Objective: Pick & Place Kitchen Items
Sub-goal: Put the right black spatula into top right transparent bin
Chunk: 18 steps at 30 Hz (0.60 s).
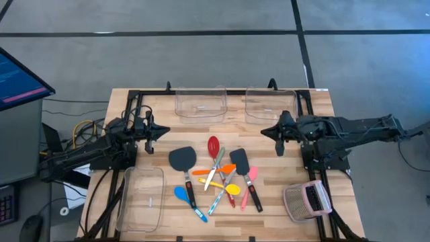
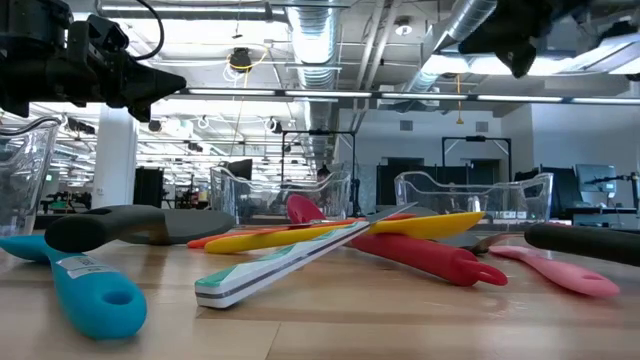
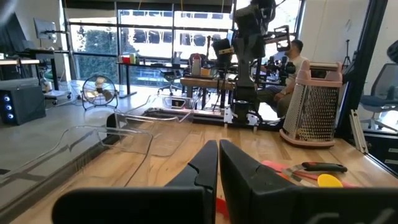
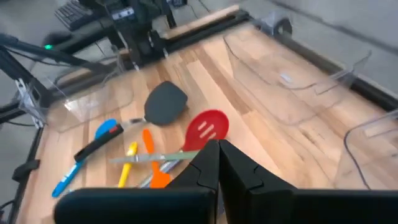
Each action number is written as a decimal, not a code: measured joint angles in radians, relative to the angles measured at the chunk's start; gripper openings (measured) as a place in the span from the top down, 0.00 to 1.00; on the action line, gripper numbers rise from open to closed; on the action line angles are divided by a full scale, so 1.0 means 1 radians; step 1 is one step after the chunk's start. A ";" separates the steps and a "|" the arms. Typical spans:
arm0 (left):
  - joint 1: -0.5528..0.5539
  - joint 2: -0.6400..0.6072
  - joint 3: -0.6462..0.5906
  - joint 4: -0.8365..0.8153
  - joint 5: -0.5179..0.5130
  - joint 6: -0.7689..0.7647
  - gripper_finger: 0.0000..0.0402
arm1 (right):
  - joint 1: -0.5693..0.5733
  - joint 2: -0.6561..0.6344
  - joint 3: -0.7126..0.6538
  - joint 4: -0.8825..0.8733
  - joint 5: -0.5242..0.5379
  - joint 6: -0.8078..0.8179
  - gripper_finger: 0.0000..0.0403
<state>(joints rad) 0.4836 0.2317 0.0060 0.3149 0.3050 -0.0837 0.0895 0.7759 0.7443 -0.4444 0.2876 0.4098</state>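
Observation:
The kitchen items lie in a loose heap on the wooden table's middle: a black turner (image 1: 183, 160), a red slotted spoon (image 1: 213, 144), a second black turner (image 1: 240, 161), a pink spatula (image 1: 250, 185), a blue spoon (image 1: 181, 195), yellow (image 1: 232, 189) and orange (image 1: 208, 171) pieces, and pale cutlery (image 1: 216, 168) lying across them. My left gripper (image 1: 166, 132) is shut and empty, above the table to the heap's far left. My right gripper (image 1: 264, 132) is shut and empty, to the heap's far right, above the red spoon (image 4: 208, 127) in its wrist view.
Two clear bins (image 1: 200, 104) (image 1: 270, 106) stand at the far edge, and a third (image 1: 141, 198) at the near left. A grey mesh object with a pink part (image 1: 307, 199) lies at the near right. A person (image 3: 298, 59) sits in the room beyond.

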 joint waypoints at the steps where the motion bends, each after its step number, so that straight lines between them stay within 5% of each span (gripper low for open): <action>1: 0.000 0.001 0.000 0.000 0.000 0.000 0.98 | 0.000 0.026 0.030 -0.041 0.000 0.015 1.00; 11: 0.000 0.030 0.000 0.000 0.002 -0.002 0.98 | 0.002 0.257 0.299 -0.302 -0.086 0.139 1.00; 18: 0.000 0.075 0.000 0.002 0.005 -0.001 0.98 | 0.002 0.388 0.393 -0.370 -0.312 0.243 1.00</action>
<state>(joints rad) 0.4839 0.3067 0.0063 0.3165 0.3096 -0.0845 0.0914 1.1635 1.1373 -0.8148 -0.0246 0.6524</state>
